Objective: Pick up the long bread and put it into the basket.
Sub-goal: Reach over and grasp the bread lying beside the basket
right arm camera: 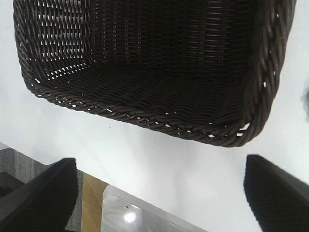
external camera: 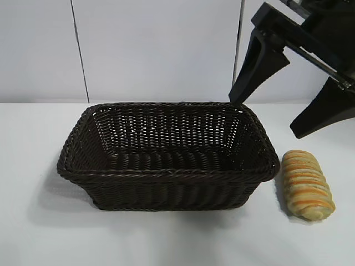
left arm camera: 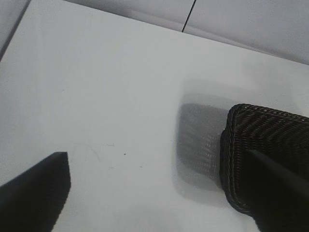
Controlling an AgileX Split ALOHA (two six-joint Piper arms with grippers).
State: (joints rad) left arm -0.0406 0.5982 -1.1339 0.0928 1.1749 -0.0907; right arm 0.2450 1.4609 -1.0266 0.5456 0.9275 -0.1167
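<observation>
The long bread (external camera: pixel 307 185), golden-tan with orange-brown ridged stripes, lies on the white table just right of the basket (external camera: pixel 166 173). The dark-brown wicker basket sits mid-table and holds nothing. My right gripper (external camera: pixel 265 115) is open and empty, raised near the basket's front right side. In the right wrist view the basket (right arm camera: pixel 145 116) fills the frame beyond the spread fingers (right arm camera: pixel 46 191); the bread is out of that view. My left gripper (left arm camera: pixel 159 193) is open and empty over bare table, with a basket corner (left arm camera: pixel 231 145) beside it. The left arm is out of the exterior view.
The white table (external camera: pixel 44 233) runs to a white wall behind. In the right wrist view the table's front edge (right arm camera: pixel 159 203) shows, with a brown and grey floor strip (right arm camera: pixel 89 203) beyond it.
</observation>
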